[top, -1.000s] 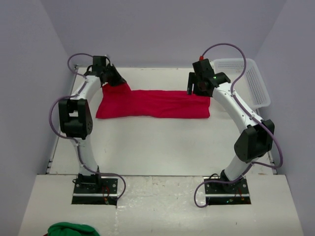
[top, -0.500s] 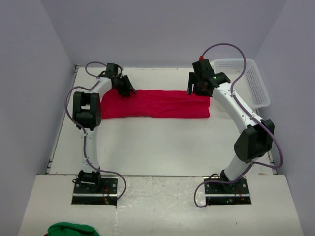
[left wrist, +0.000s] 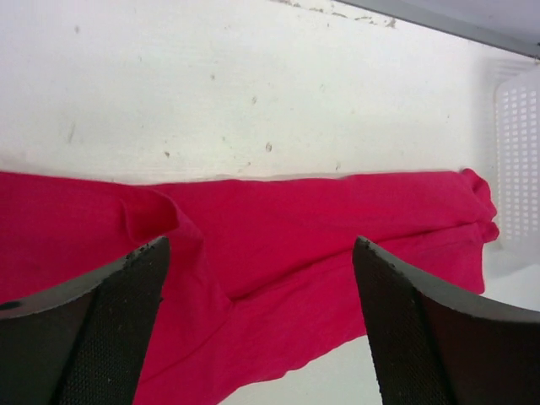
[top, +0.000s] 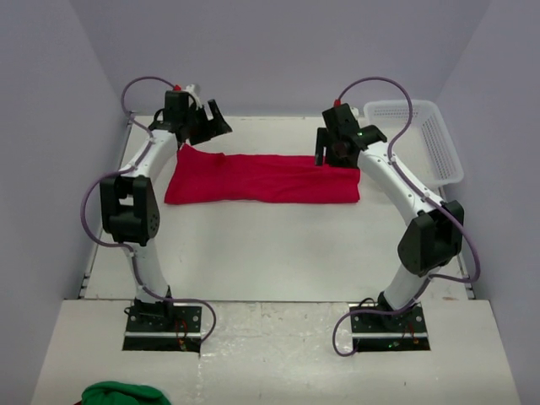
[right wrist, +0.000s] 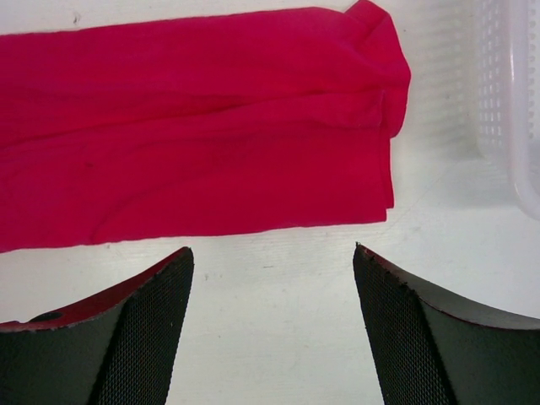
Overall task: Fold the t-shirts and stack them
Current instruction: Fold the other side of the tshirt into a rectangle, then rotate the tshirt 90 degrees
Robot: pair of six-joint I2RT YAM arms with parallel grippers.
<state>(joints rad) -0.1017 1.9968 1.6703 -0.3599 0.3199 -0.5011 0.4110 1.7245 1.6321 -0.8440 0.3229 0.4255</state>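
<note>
Since a second ago the left gripper point(left wrist: 260, 242) is seen raised off the shirt's left end, its jaws released and empty. The right gripper point(right wrist: 272, 249) is held spread, grasping nothing. The red t-shirt point(top: 261, 179) is laid as a long creased band across the far surface point(top: 270, 253). Its left end is cut off in both wrist views.

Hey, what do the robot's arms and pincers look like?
The left arm and right arm are slim white tubes with chunky black joints, and a purplish cable loops along each. The left pincer and right pincer are black, their wedge-shaped fingers dimpled like mesh.
</note>
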